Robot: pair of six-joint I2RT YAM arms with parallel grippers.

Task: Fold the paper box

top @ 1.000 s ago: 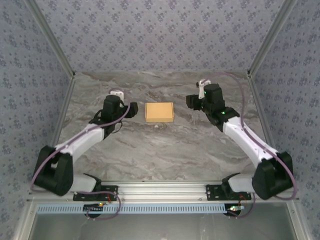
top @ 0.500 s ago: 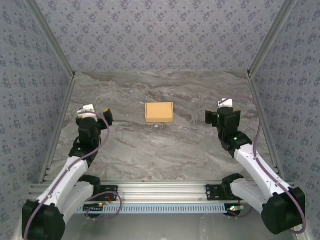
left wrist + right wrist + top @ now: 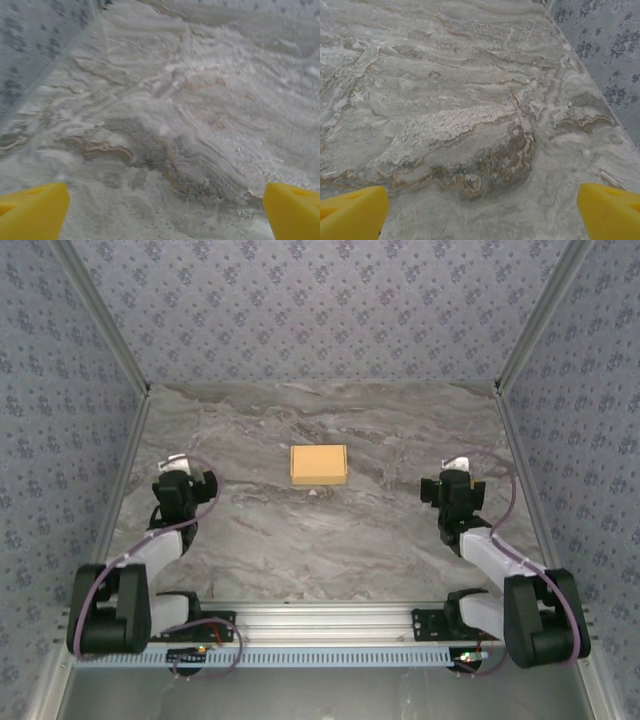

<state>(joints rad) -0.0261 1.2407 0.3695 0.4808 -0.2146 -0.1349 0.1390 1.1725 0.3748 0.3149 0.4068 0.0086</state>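
Both arms have been drawing back toward the near edge over the last second, away from the paper box (image 3: 319, 464), which has not shifted. At the near edge, the arm bases are sitting on a metal rail (image 3: 320, 620). Just beyond it, the left gripper (image 3: 177, 466) is hanging over the left side of the marble table (image 3: 320, 540), and the right gripper (image 3: 456, 470) is hanging over the right side. In the left wrist view the left gripper (image 3: 162, 215) is showing its yellow fingertips (image 3: 31, 212) spread to the corners, with bare marble between them. The right gripper (image 3: 482, 212) is standing equally wide and is gripping nothing. Farther back, the box is lying flat and closed mid-table, between the two grippers and well apart from both. Patterned walls (image 3: 320, 310) are enclosing the far side.
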